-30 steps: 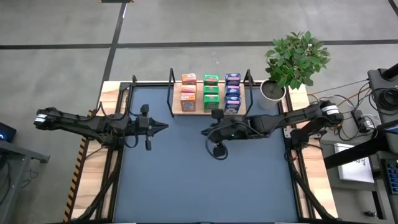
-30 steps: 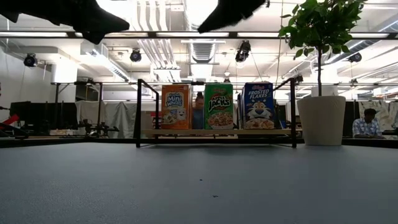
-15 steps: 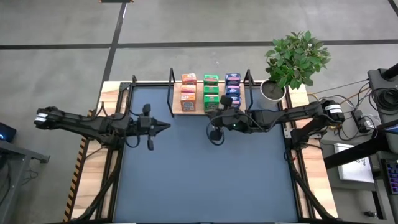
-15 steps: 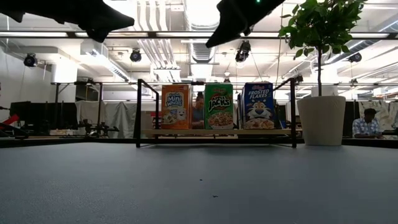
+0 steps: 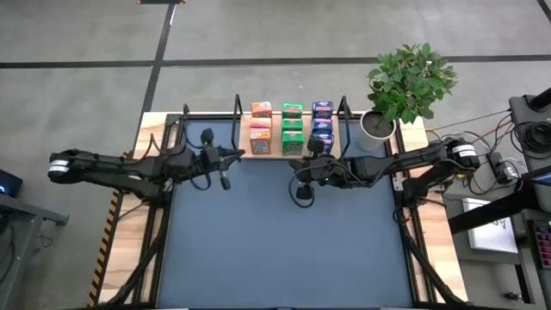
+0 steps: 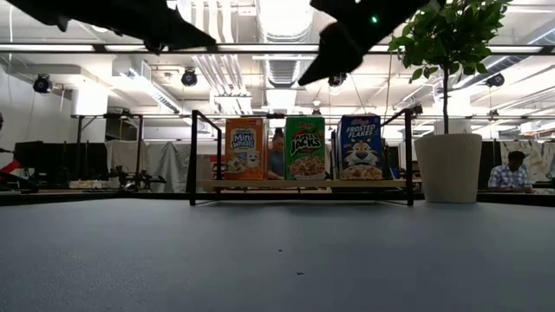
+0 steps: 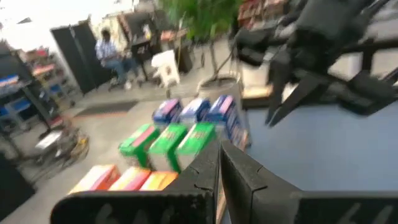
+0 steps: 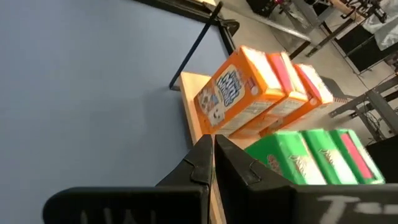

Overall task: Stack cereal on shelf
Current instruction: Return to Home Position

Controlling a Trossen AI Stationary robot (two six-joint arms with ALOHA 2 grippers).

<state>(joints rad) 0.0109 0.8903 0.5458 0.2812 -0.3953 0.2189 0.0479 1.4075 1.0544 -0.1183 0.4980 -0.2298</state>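
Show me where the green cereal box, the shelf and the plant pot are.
green cereal box (image 6: 305, 148), low view, middle of its front face.
shelf (image 6: 260, 185), low view, front edge of its board.
plant pot (image 6: 448, 169), low view, middle of its wall.

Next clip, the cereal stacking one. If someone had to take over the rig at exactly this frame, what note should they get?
Left gripper: shut, empty, held above the table near the front left corner of the shelf.
Right gripper: shut, empty, above the table just in front of the shelf.
Cereal: all nine are on the shelf, in three rows running front to back: orange boxes, green boxes, blue boxes.
Done: the stacking looks complete.
Left: probably only pulling both arms back to rest.
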